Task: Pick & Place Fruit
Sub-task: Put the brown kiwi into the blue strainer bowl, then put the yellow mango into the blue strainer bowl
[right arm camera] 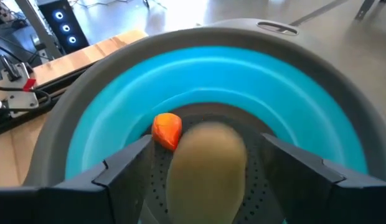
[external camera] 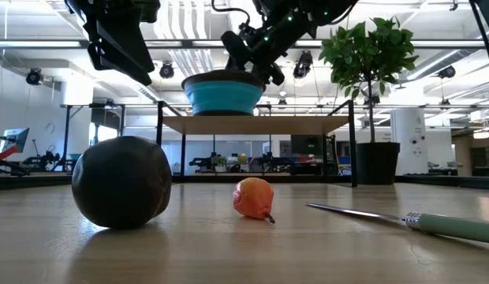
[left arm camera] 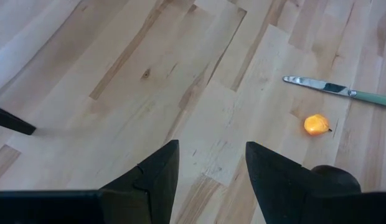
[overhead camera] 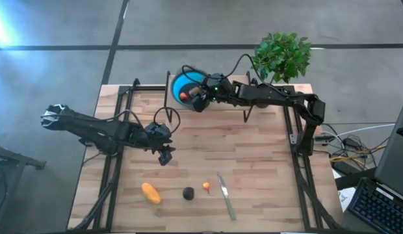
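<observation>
My right gripper (right arm camera: 205, 165) has opened and released the olive fruit (right arm camera: 205, 168) over the bowl (right arm camera: 292, 87) at the table's far edge.

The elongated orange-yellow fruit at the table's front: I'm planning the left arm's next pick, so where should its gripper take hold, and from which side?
Grip the elongated orange-yellow fruit across its narrow middle, coming straight down from above. It lies flat on the table with its long axis slanted, so the fingers should close across the short width. The left gripper hangs open just behind it; the black round fruit beside it leaves room.
</observation>
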Controlling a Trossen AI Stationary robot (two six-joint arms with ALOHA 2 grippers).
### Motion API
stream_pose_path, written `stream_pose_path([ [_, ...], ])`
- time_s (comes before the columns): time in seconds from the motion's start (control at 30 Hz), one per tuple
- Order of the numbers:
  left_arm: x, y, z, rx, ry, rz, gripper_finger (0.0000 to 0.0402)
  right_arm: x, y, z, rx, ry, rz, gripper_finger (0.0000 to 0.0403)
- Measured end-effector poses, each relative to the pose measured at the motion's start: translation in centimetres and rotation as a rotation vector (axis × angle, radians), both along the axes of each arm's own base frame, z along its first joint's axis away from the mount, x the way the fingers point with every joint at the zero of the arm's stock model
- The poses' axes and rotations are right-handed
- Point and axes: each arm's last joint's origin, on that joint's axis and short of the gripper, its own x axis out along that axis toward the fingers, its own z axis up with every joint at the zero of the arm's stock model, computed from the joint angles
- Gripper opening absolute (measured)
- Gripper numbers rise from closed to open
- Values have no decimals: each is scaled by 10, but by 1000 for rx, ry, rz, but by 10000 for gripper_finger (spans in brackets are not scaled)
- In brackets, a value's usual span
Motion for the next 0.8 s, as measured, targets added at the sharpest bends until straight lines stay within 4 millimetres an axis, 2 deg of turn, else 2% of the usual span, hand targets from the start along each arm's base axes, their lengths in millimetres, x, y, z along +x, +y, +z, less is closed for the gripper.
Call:
stream_pose_path([
  [0.27,0,0,0,0,0,0,190,-1,0,1,-2,-2,0,326],
  [0.43,0,0,0,-4,2,-6,190,-7,2,14,-17,-25,4,342],
  [0.63,-1,-3,5,0,12,-112,190,-27,11,36,-29,17,29,354],
  [0.8,-2,-9,10,-9,23,-272,190,-55,23,62,-25,34,41,345],
])
